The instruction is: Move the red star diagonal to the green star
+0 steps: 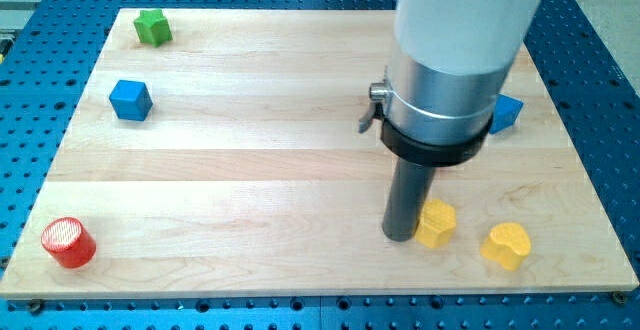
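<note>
My tip (401, 237) rests on the worktop (300, 170); this tool is a bare rod with nothing to open or close, touching the yellow block (436, 222) just right. A yellow heart (505, 245) lies further right. Behind the arm's housing, a blue block (506, 113) is half hidden. The green star (153, 27), blue cube (130, 100) and red cylinder (68, 242) sit far left; I cannot make out a red star.

Pale wood-grain bench (300, 90) over a blue perforated base (600, 80); green star (153, 27); blue cube (130, 100); red cylinder (68, 242) with a white-striped top; two yellow blocks (436, 222) (505, 245); another blue block (505, 112), partly hidden; dark rod tip (401, 236) under a silver collar (440, 90) with a black ring
</note>
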`<state>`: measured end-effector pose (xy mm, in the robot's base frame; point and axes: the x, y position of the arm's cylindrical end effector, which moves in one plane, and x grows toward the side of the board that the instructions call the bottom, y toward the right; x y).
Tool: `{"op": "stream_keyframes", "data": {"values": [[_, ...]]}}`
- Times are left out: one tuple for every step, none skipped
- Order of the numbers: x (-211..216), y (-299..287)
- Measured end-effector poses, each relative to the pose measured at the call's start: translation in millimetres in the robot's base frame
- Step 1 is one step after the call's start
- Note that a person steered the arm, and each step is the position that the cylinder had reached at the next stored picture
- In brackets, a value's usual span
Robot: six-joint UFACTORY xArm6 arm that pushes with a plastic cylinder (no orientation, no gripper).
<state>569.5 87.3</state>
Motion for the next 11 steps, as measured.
{"op": "stream_keyframes", "data": {"values": [[8.5,32.3],[10.4,54.0],[-9.9,33.6],[-53.9,-15.4],[-55.7,-19.2],[-55.7,-19.2],[-56.9,17.4],[-57.2,59.2],[-108.9,47.2],[-120.8,23.3],[-89.3,95.2]]}}
